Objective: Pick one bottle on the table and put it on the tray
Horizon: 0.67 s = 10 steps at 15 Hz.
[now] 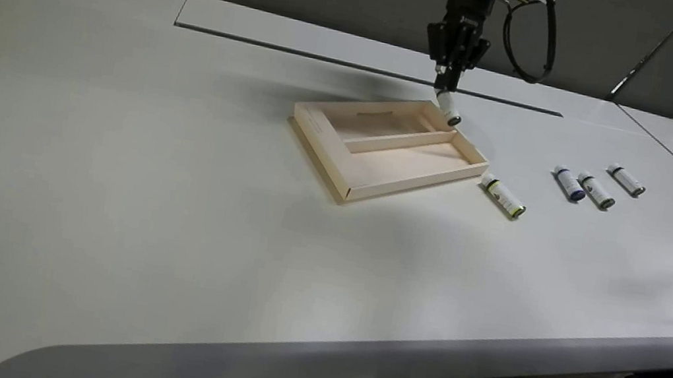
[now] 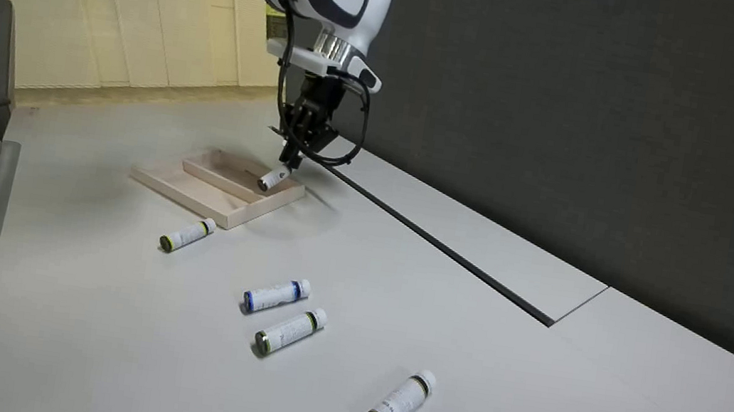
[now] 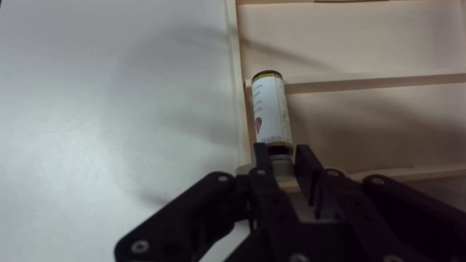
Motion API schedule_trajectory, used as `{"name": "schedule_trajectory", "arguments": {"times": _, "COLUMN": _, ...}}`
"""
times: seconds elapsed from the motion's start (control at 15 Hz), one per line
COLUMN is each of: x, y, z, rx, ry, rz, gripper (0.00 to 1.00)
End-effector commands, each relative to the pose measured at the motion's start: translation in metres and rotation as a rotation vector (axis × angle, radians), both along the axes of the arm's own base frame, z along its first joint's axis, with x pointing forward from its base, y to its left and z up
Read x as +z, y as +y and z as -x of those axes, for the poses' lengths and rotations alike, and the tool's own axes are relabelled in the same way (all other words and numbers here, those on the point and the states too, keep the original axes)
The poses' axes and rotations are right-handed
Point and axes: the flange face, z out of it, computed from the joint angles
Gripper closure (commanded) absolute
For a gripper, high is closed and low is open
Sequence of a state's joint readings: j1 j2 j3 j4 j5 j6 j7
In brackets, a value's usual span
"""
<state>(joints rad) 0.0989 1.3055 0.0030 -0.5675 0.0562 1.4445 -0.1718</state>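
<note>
Bearing a white label, the held bottle is marked with a few small lines of print that cannot be made out, a reddish-brown emblem and, toward the neck, a larger word in capitals that seems to begin with CO but cannot be read for certain. The label is bordered at both ends by yellow bands; past these are seen a dark base at one end and a black ring and pale cap at the other. By that cap the bottle is clamped between the fingers of the black gripper, and it is held tilted, dark base lower, over one end of the tray, where the divider is met by a short wall. The tray is built of pale, wood-like board, shallow and rectangular, and split lengthwise into two compartments. On the smooth white table are laid a yellow-banded bottle just beside a tray corner, a blue-banded bottle with a neighbouring bottle near it, and an outlying bottle, all on their sides; along the table a dark grey, cloth-like partition is seen
</note>
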Motion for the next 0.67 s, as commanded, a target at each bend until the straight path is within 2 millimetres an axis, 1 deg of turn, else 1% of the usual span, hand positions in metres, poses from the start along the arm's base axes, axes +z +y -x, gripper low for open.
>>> {"name": "schedule_trajectory", "arguments": {"times": 0.0, "x": 0.001, "y": -0.003, "z": -0.006, "rx": -0.029, "ry": -0.033, "rz": 0.000, "gripper": 0.94}}
{"name": "schedule_trajectory", "arguments": {"times": 0.33, "x": -0.006, "y": -0.003, "z": -0.008, "rx": -0.032, "ry": -0.053, "rz": -0.007, "gripper": 0.94}}
{"name": "schedule_trajectory", "arguments": {"times": 0.6, "x": -0.010, "y": 0.001, "z": -0.008, "rx": -0.029, "ry": -0.057, "rz": -0.014, "gripper": 0.94}}
